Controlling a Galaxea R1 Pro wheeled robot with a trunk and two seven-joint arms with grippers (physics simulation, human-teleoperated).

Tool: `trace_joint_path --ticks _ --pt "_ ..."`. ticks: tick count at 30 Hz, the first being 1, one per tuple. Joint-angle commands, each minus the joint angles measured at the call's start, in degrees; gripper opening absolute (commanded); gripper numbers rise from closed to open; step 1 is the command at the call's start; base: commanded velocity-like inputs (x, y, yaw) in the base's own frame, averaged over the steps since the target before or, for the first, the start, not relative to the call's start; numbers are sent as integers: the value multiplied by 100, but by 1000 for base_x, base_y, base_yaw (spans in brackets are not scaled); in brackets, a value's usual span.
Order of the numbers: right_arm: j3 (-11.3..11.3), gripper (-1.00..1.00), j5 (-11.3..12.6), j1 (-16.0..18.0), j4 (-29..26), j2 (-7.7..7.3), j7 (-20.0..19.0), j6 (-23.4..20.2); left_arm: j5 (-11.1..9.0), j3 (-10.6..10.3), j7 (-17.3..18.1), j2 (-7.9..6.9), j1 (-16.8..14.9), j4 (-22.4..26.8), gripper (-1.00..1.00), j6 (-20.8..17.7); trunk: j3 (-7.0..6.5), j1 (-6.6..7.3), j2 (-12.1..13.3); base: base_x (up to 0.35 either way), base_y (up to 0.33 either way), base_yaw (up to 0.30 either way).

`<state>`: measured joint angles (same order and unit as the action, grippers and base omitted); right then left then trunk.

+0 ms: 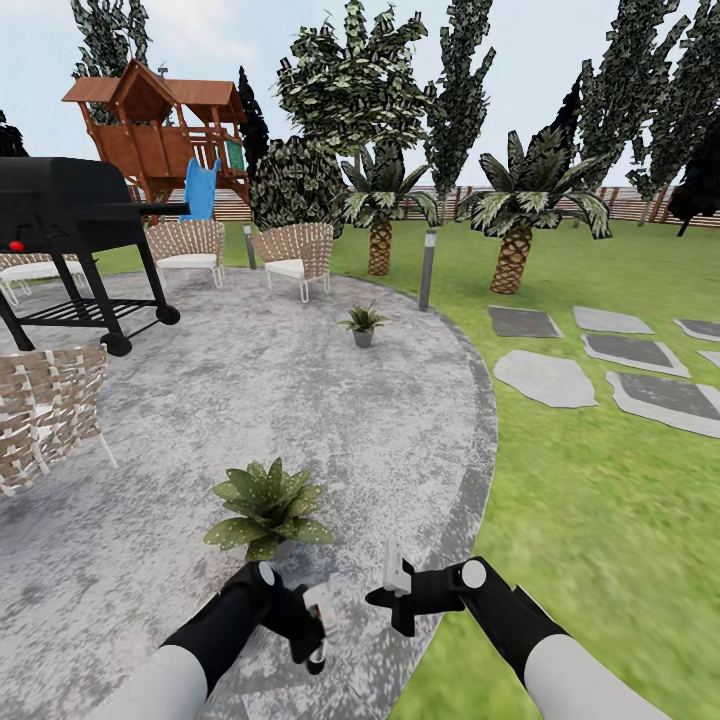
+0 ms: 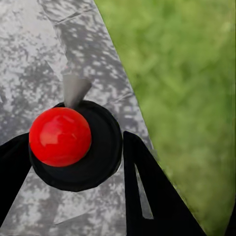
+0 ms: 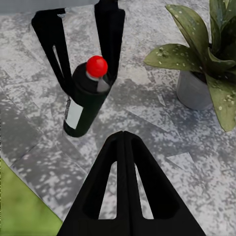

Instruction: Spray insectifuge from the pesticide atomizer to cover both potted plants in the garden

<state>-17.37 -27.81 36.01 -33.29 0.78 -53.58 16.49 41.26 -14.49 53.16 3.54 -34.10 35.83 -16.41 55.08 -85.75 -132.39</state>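
Left gripper (image 1: 318,625) is seen closed around the pesticide atomizer (image 3: 84,101), held upright, red cap uppermost; right gripper (image 1: 395,580) is carried beside it, grasping nothing, its spread not judged; the nearer potted plant (image 1: 268,505) lies just ahead of the left arm.

Both arms low and forward, left gripper (image 1: 318,625) jaws clamped, right gripper (image 1: 395,585) empty.

atomizer (image 2: 73,142) body visible under cap
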Motion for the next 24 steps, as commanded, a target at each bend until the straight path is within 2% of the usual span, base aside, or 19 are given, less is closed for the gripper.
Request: trace_joint_path --ticks 1,4,5,7,9,11,12,14,15,16,17,19,21,24 --pt "5 -100 -49 2 0 -1 0 30 -9 -1 27 -97 -1 12 -100 -55 5 1 -2 0 0 0" --pt "11 -100 -56 2 9 -4 14 30 -26 10 27 -393 5 13 -100 -13 5 1 -2 0 0 0" --pt "24 100 -56 0 15 -11 20 30 -105 22 23 -468 12 6 -100 150 5 1 -2 0 0 0" --pt "45 100 -51 1 19 -35 22 30 -285 137 18 -515 64 -85 -100 387 5 1 -2 0 0 0" --pt "36 100 -50 2 23 -56 25 30 -350 366 -24 -583 109 -263 -100 484 5 1 -2 0 0 0" --pt "49 100 -46 -4 63 -82 115 28 -376 689 -389 -677 119 -424 -100 631 5 1 -2 0 0 0" --pt "56 100 -43 -5 176 -98 330 29 -391 954 -710 -684 121 -547 -100 774 5 1 -2 0 0 0" --pt "58 100 -27 -14 548 -139 1025 33 -408 1463 -1253 -632 123 -925 -100 1145 5 1 -2 0 0 0" --pt "150 100 8 -29 1564 -173 2445 77 -762 1973 -1913 -539 124 -1561 -100 1846 5 1 -2 0 0 0" --pt "317 100 49 -35 1913 -174 2935 193 -1131 2125 -2358 -523 128 -1908 -100 2253 5 1 -2 0 0 0" --pt "766 100 283 -52 2380 -179 3630 618 -1569 2197 -2989 -516 137 -2304 -100 2679 5 1 -2 0 0 0" --pt "1096 100 636 -196 2764 -227 4209 1108 -2026 2224 -3797 -495 286 -2569 -100 3163 5 1 -2 0 0 0" --pt "1161 100 904 -371 2842 -253 4630 1285 -2199 2229 -4207 -489 383 -2628 -100 3368 5 1 -2 0 0 0" --pt "1181 100 1448 -594 2885 -234 5490 1504 -2291 2244 -4757 -493 651 -2649 -100 3564 5 1 -2 0 0 0"
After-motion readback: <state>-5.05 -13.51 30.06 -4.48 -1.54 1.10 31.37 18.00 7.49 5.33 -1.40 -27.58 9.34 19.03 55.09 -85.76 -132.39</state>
